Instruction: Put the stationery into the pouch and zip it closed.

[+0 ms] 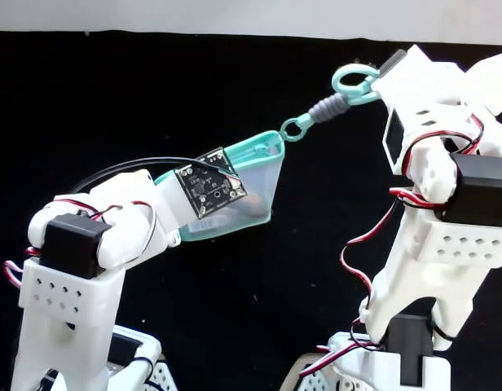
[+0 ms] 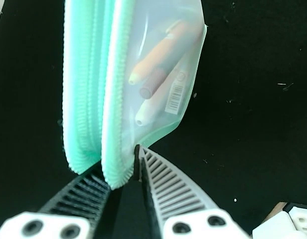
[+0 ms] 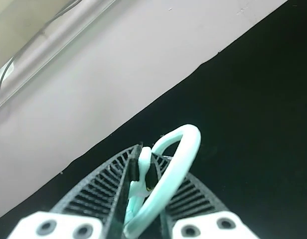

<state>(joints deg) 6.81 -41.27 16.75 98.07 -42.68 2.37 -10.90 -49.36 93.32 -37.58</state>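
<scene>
Black cloth (image 1: 153, 81) behind; zipping seems underway: left gripper (image 2: 127, 167) clamps one end of the translucent mint plastic pouch (image 2: 158, 50), right gripper (image 3: 146, 160) clamps its mint ring pull (image 3: 186, 132). Next: steady pull away.

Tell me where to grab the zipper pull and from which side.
Grip the zipper pull by its mint end ring, coming from the side away from the pouch, in line with the pull. The ring stands clear of the pouch and is flat enough to pinch across; the right gripper is shut on it, while the left gripper holds the pouch's opposite end.
</scene>
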